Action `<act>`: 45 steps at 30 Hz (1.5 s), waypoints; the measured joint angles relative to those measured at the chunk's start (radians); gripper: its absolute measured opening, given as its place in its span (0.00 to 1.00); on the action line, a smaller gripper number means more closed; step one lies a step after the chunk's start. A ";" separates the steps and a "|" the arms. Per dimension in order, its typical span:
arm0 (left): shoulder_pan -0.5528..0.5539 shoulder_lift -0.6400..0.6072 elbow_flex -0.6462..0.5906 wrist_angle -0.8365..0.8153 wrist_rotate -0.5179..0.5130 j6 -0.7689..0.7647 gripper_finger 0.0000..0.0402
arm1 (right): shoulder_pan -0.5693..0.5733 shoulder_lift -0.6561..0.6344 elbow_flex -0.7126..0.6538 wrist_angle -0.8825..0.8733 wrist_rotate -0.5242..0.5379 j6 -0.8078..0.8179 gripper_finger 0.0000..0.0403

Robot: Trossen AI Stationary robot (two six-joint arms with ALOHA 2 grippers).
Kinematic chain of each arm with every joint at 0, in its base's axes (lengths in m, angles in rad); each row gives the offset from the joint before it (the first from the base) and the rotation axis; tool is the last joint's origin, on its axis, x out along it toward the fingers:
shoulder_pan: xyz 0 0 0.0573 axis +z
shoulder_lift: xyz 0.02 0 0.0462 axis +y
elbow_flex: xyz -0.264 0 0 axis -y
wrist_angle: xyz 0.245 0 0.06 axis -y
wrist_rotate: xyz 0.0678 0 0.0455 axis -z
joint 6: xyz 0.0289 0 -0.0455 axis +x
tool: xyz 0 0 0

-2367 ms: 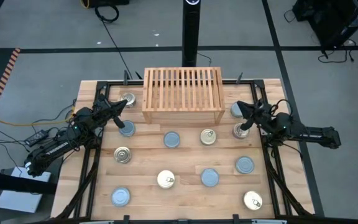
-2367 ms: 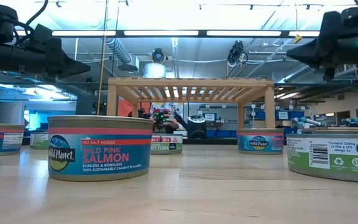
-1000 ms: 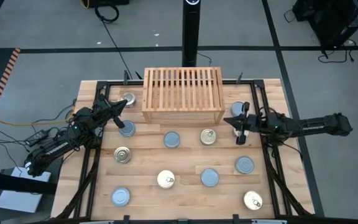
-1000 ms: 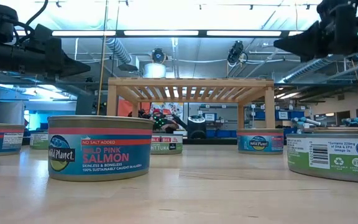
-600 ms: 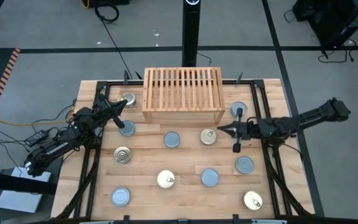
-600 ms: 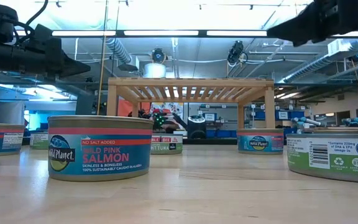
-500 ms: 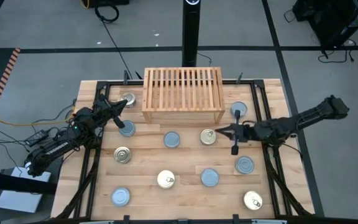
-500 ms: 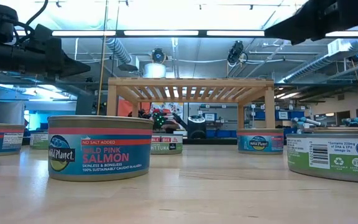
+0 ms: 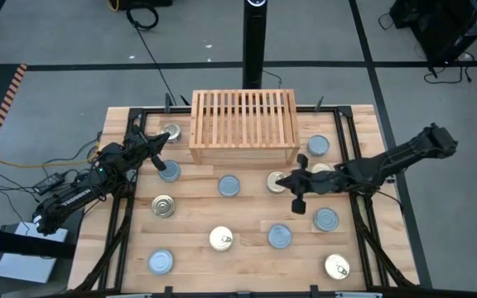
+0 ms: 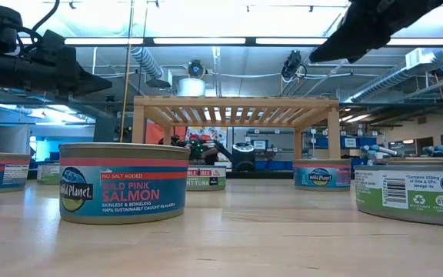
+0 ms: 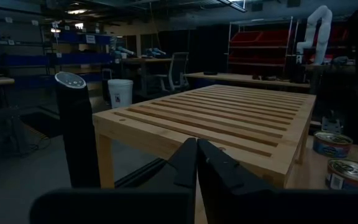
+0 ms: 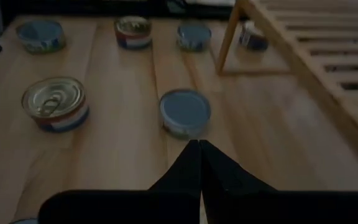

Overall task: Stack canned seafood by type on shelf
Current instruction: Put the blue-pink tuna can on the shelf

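We see the tins of canned seafood spread flat over the worktop (image 9: 247, 203), none on top of another. In the high view the blue-silver lids lie at several places: one in front of the shelf (image 9: 229, 185), one at the shelf's right side (image 9: 318, 146), one beside the left arm (image 9: 169, 171), two lower in the middle and right (image 9: 280, 236) (image 9: 326, 219), and one near the front left corner (image 9: 161, 261). The gold pull-tab lids are at the shelf's left side (image 9: 171, 132), on the left (image 9: 163, 205), in the front middle (image 9: 220, 239), at the front right corner (image 9: 336, 266), and one (image 9: 277, 182) just beside the right claw. One more tin (image 9: 321, 170) is half hidden by the right arm.

The shelf (image 9: 243, 126) stands at the far middle of the worktop, and its slatted top carries no tin. In the low view a salmon tin (image 10: 124, 181) is closest to the camera.

The right claw (image 9: 284, 181) hangs above the worktop in front of the shelf; its fingers are pressed together and hold nothing. The left claw (image 9: 165, 140) waits near the shelf's left side, also closed and empty.
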State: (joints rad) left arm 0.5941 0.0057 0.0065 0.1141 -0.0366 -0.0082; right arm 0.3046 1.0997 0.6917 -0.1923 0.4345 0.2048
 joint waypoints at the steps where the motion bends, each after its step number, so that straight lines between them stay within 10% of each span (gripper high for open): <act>1: 0.000 0.000 0.000 0.000 0.000 0.000 0.05 | 0.000 0.009 0.012 -0.027 -0.013 0.020 0.02; 9: 0.000 0.000 0.000 0.005 0.000 0.029 0.05 | -0.055 0.083 0.030 -0.059 -0.213 0.144 0.02; 33: 0.000 0.000 0.000 0.085 0.007 -0.009 0.05 | -0.266 0.362 0.035 -0.194 -0.279 0.288 0.02; 45: 0.000 0.001 0.000 0.214 0.192 -0.099 0.05 | -0.270 0.437 0.031 -0.004 -0.277 0.215 0.02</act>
State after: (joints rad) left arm 0.5939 0.0063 0.0066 0.3276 0.1552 -0.1077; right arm 0.0345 1.5368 0.7226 -0.1962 0.1573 0.4197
